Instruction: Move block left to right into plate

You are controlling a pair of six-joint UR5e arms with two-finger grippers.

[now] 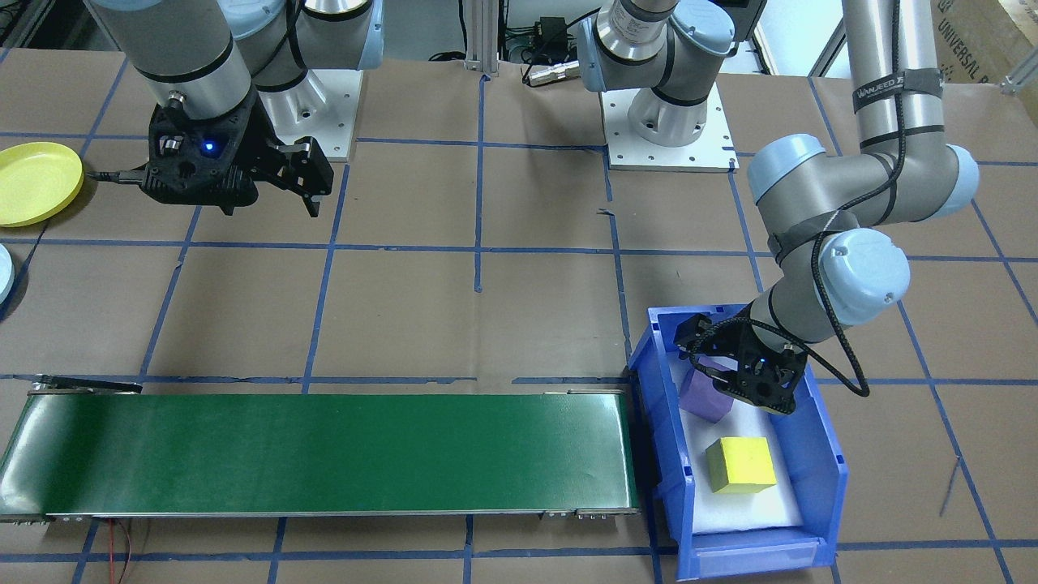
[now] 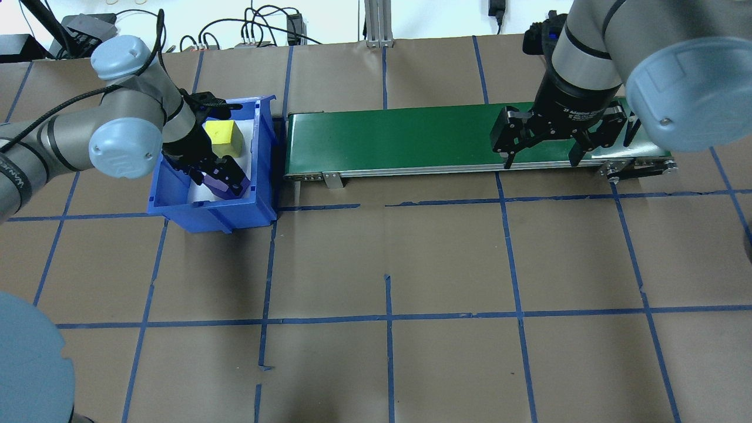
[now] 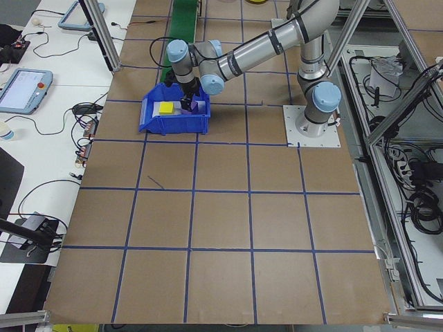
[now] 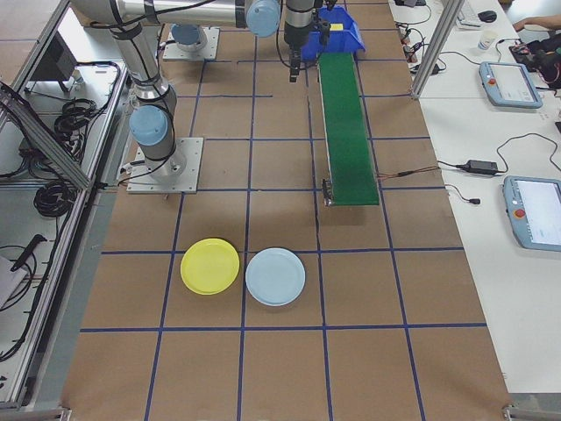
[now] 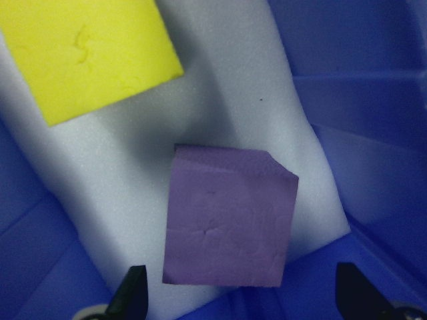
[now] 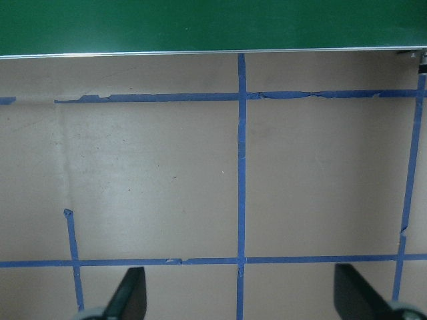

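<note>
Barely begun: the left hand (image 5: 237, 303), fingers spread wide and holding nothing, hovers over the purple block (image 5: 227, 217) in the blue bin (image 1: 819, 454), while the open, empty right hand (image 2: 540, 154) waits and the yellow plate (image 1: 32, 182) sits bare.

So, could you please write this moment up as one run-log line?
left gripper: open over purple block in blue bin | right gripper: open, empty, near conveyor | yellow plate: empty
</note>
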